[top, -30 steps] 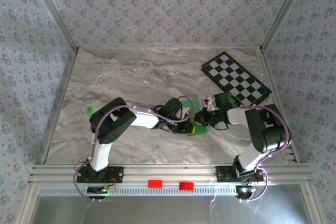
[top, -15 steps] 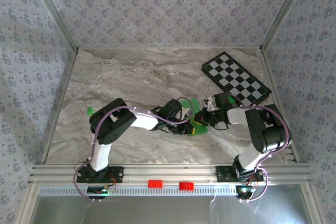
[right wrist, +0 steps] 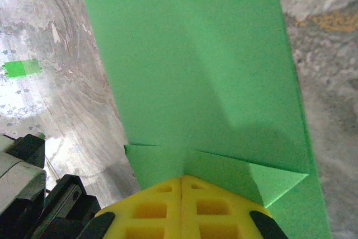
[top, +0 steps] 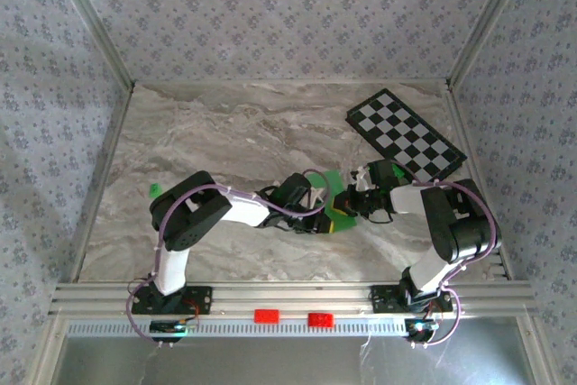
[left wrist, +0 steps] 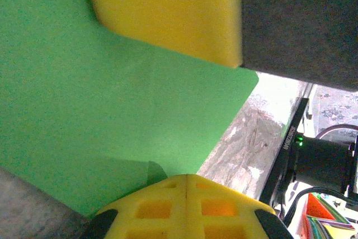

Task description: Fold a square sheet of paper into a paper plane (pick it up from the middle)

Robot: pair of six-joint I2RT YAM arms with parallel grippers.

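Bright, even light; blurred close-ups

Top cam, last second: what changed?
The left arm drew back a little: its elbow drifted left and toward the near edge, and its wrist followed. Nothing was visibly gripped or released. The paper, right arm and checkered board stayed put.

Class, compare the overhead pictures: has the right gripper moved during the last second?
No. The right gripper, at the paper, sits in the same spot below and left of the checkered board as before.
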